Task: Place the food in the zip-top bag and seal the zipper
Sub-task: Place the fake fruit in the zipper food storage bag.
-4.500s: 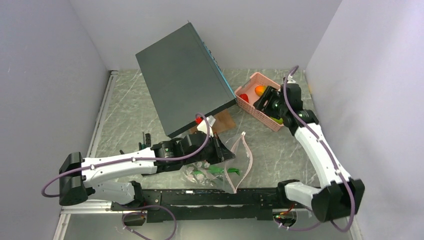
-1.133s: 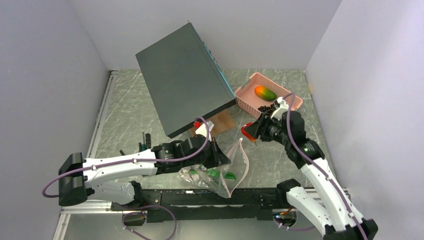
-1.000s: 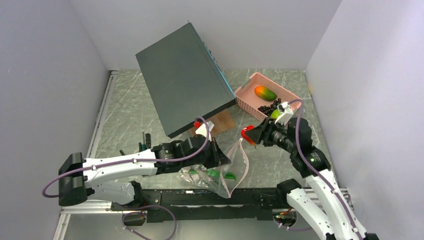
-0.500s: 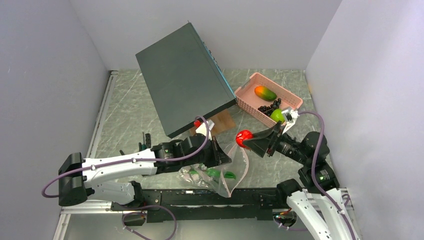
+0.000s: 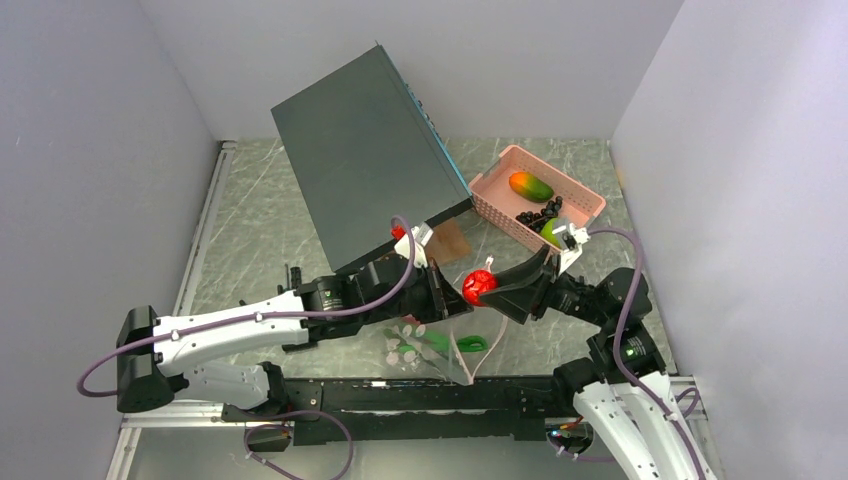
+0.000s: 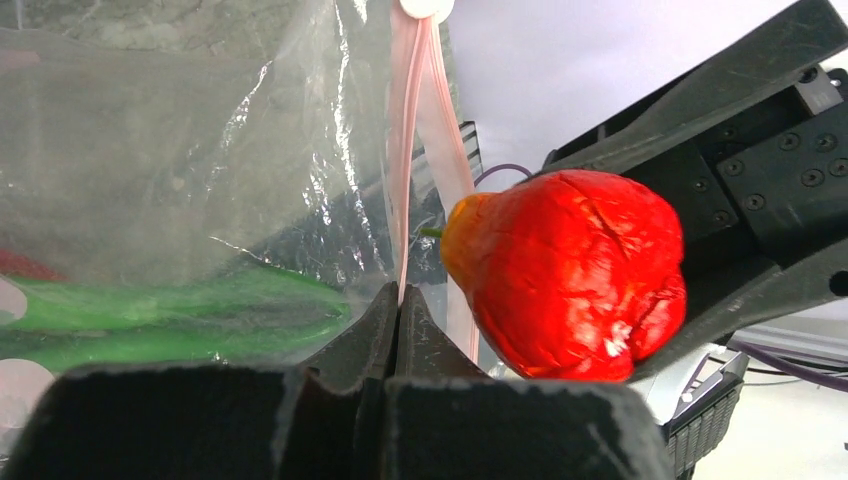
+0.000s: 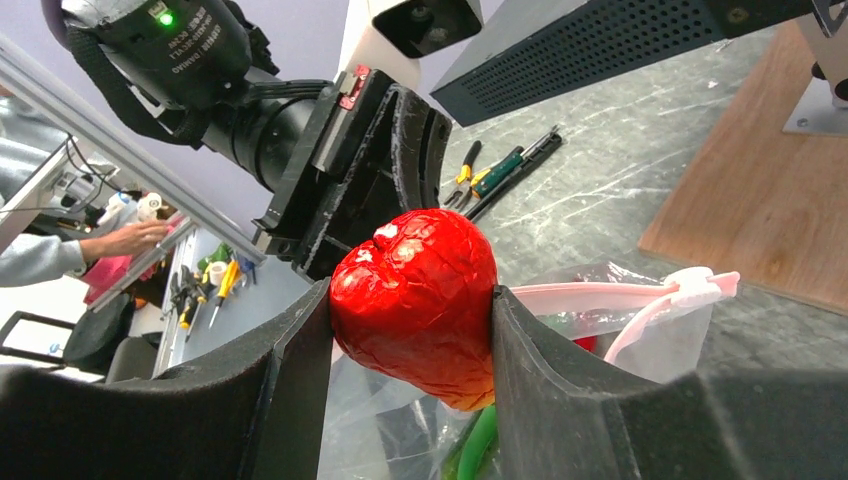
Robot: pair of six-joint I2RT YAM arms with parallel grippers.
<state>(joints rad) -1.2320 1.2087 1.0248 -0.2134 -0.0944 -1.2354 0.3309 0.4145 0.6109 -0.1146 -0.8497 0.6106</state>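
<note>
The right tool squeezes a red piece tight in the middle of the top view, just beside the bag's mouth. The left tool is clenched on the pink zipper of the zip-top bag. Inside lie green pods. The mango sits in the pink basket, upper right.

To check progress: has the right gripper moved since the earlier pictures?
Yes. The right gripper, holding the wrinkled red toy fruit, moved away from the pink perforated basket, leftward, toward the clear plastic bag.
</note>
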